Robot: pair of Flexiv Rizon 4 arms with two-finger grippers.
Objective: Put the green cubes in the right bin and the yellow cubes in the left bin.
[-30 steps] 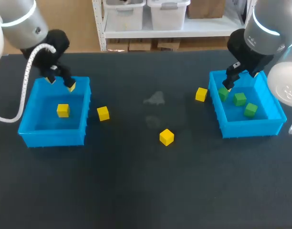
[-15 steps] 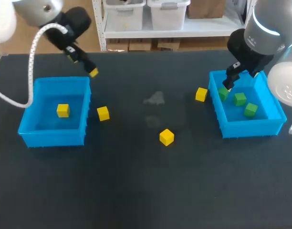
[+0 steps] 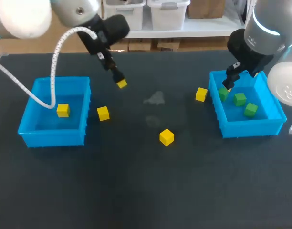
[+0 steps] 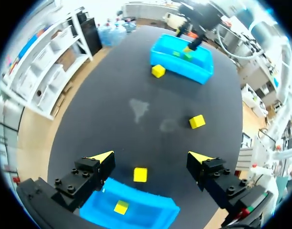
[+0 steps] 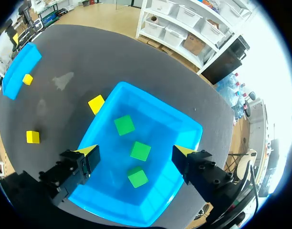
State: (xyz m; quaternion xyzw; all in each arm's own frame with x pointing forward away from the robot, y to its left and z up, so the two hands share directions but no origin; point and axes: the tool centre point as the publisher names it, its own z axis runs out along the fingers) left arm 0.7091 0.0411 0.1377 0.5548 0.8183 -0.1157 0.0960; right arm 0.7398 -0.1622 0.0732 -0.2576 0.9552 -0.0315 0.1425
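Observation:
The left blue bin (image 3: 29, 125) holds one yellow cube (image 3: 63, 110). On the table lie three more: a yellow cube (image 3: 103, 113) beside that bin, a yellow cube (image 3: 166, 137) in the middle, and a yellow cube (image 3: 201, 94) against the right bin (image 3: 253, 128). That bin holds three green cubes (image 3: 239, 98). My left gripper (image 3: 118, 80) hangs open and empty above the table right of the left bin; in its wrist view the left gripper (image 4: 151, 157) has the cube beside the bin (image 4: 140, 174) below it. My right gripper (image 3: 232, 78) is open and empty over the right bin's left part, above the green cubes (image 5: 140, 150).
A faint pale smudge (image 3: 155, 98) marks the dark tabletop between the bins. The left arm's white cable (image 3: 53, 71) arcs over the left bin. The table's front half carries nothing but the middle cube.
My left arm has risen from over the left bin and swung right, out above the table. The right arm and all cubes have stayed put.

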